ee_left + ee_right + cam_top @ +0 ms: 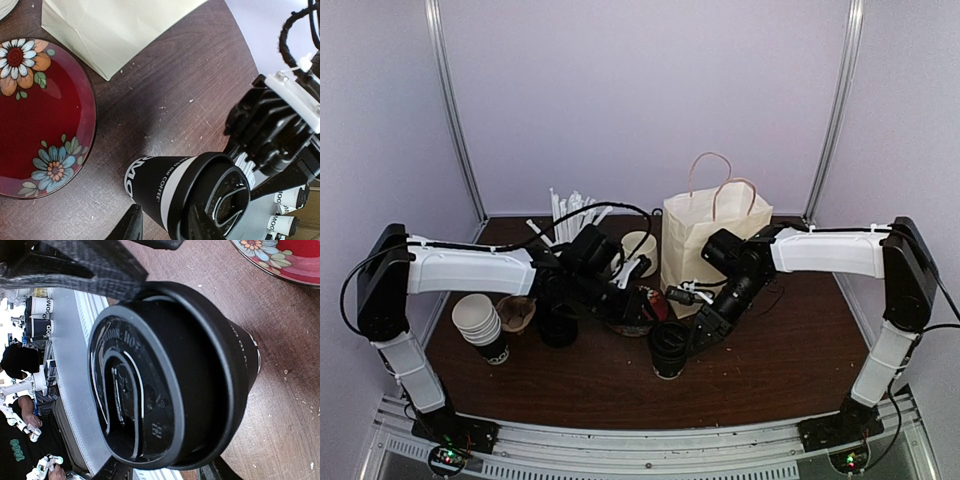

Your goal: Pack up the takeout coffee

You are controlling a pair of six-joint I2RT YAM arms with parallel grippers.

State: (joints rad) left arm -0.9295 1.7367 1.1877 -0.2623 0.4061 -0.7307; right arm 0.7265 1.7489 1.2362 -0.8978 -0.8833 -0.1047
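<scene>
One takeout coffee cup (pixel 668 352), black with a black lid and white lettering, stands on the brown table just in front of the red flowered plate (pixel 632 308). My right gripper (pixel 692 340) reaches it from the right. In the right wrist view the lid (pixel 165 375) fills the frame, and the right gripper (pixel 165 472) is part open at its lower edge. My left gripper (pixel 650 312) hangs close behind the cup, slightly to its left. In the left wrist view its jaws (pixel 166 220) stand apart over the cup (pixel 165 190), clamping nothing. A second black cup (pixel 558 325) stands left of the plate.
A cream paper bag (pixel 715 240) with handles stands open behind the cup. Beside it are a cream mug (pixel 640 250) and a white cup of straws (pixel 570 212). A stack of paper cups (pixel 480 322) and a brown cup (pixel 517 312) stand at the left.
</scene>
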